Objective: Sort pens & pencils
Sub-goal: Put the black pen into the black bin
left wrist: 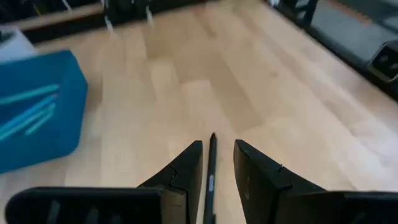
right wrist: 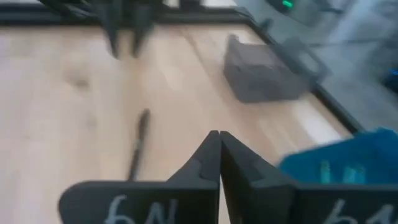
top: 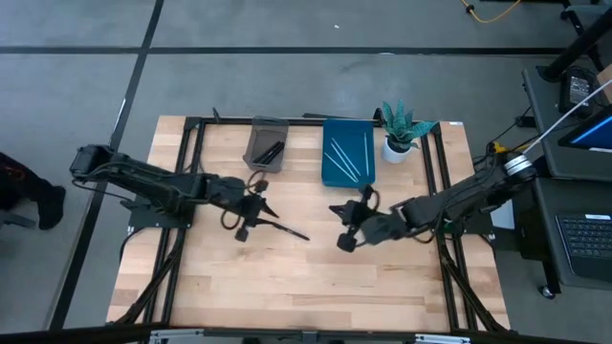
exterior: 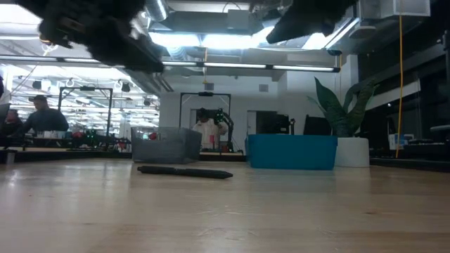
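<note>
Lining up: left gripper, fingers parted, approaches from above the thin black pen lying mid light wooden desk, not yet around it.
Right gripper: closed, empty, hovering clear.
Bins: blue tray holds teal sticks; grey tray awaits black ones.

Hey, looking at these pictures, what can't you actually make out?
- Grey bin: high view shows dark sticks inside, too small to count.
- Blue bin: in the low view its wall hides the contents.
- Black pen: left wrist view, bottom edge cuts it off.
- Right gripper: blur hides the fingers' printed markings.
</note>
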Controlling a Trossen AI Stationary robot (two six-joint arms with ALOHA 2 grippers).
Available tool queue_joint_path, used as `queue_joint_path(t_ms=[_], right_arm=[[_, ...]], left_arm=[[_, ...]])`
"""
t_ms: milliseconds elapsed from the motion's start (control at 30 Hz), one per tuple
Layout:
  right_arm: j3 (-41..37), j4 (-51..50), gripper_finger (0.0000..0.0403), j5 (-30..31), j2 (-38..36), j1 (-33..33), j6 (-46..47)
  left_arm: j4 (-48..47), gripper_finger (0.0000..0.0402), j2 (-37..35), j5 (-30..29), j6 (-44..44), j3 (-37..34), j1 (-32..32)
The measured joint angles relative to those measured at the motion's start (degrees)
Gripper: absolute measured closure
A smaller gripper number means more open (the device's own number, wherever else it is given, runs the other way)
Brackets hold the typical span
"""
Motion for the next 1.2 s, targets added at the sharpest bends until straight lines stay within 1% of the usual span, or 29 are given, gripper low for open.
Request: queue_joint_path(t_ms=[100,233,367,533,633,800,933,1200], right_arm=[[-7.2,9.2,0.0397,-3.1,-4.0,-0.5,-3.4],[-13.5,14.7,0.0397,-4.7,-7.1,-0.4,-4.0],[-16.5,17.3,0.0397,-5.2,-7.5,-0.4,-4.0],[-17.0,17.0,0.0397,-6.3,-7.3,-0.8,-3.6],[-17.0,17.1,0.0397,-6.4,-7.3,-0.8,-4.4],[-17.0,16.6,0.0397,-6.7,-7.3,-0.8,-4.8],[-17.0,16.5,0.0397,-6.7,-7.3,-0.8,-6.5],[-17.0,15.4,0.0397,-6.8,-7.3,-0.8,-8.1]], left_arm=[[-4.6,0.0316,4.0,0.0,0.0,3.6,1.1],[-9.4,0.0316,9.6,0.0,-0.3,6.1,2.4],[-11.0,0.0316,15.4,0.0,-0.7,8.9,2.6],[-12.9,0.0316,22.7,0.0,0.2,14.4,1.5],[-16.8,0.0316,26.7,-0.4,1.5,17.8,0.6],[-20.1,0.0316,33.0,-5.4,3.2,21.6,-1.0],[-22.1,0.0316,35.6,-8.8,3.2,23.6,-1.1],[-23.0,0.0316,38.1,-8.3,3.1,24.8,0.0]])
